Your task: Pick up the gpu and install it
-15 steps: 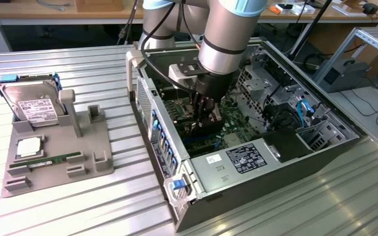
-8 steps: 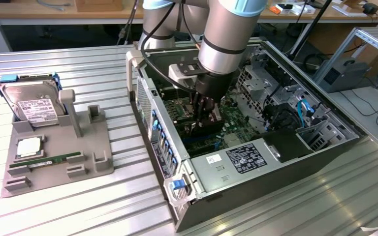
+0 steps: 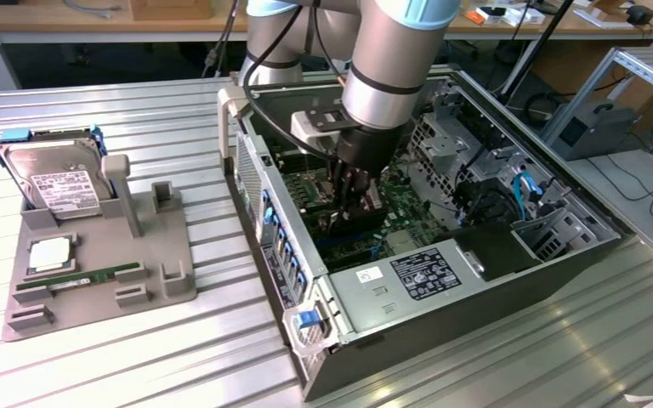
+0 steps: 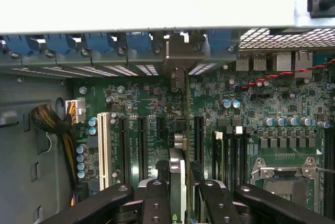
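The ribbed metal table carried an open computer case lying on its side, with the motherboard facing up and a black-and-silver power supply at its near end. On the exterior view's left sat a grey holder tray with a silver hard drive standing in it and a narrow green memory stick lying flat near its front. The robot arm reached straight down into the case. In the wrist view the gripper was opening around the gpu, its black fingers beside the card's two faces, one on each side. The gpu stood on edge, seen as a thin vertical blade, its long axis running parallel to the black expansion slots and toward the rear wall of the case; its silver bracket sat at that wall, among the blue slot clips (how deep the card's edge sat in the slot beneath could not be told)
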You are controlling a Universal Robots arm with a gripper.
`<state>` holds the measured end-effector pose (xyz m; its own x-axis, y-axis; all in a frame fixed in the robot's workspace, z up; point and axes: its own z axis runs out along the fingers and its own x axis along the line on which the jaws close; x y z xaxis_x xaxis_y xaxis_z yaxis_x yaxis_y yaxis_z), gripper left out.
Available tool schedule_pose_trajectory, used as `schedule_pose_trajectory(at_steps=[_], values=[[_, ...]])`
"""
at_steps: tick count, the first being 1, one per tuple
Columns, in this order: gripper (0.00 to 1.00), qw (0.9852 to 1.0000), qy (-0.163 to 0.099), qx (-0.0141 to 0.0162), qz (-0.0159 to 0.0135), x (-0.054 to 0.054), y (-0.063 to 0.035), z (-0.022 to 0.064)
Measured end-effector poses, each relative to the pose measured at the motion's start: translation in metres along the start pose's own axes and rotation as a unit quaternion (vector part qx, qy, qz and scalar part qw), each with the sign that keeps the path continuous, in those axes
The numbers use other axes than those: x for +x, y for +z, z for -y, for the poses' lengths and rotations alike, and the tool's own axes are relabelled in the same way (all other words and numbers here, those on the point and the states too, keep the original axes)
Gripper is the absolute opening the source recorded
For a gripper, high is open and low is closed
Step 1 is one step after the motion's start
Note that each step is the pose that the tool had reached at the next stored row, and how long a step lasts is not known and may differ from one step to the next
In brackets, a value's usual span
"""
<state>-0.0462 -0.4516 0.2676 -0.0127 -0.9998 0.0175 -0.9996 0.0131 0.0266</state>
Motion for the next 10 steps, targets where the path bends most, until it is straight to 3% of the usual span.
schedule_pose_trajectory(at_steps=[10], values=[[0.27, 1.0000, 0.000, 0.0000, 0.0000, 0.0000, 0.0015, 0.0000]])
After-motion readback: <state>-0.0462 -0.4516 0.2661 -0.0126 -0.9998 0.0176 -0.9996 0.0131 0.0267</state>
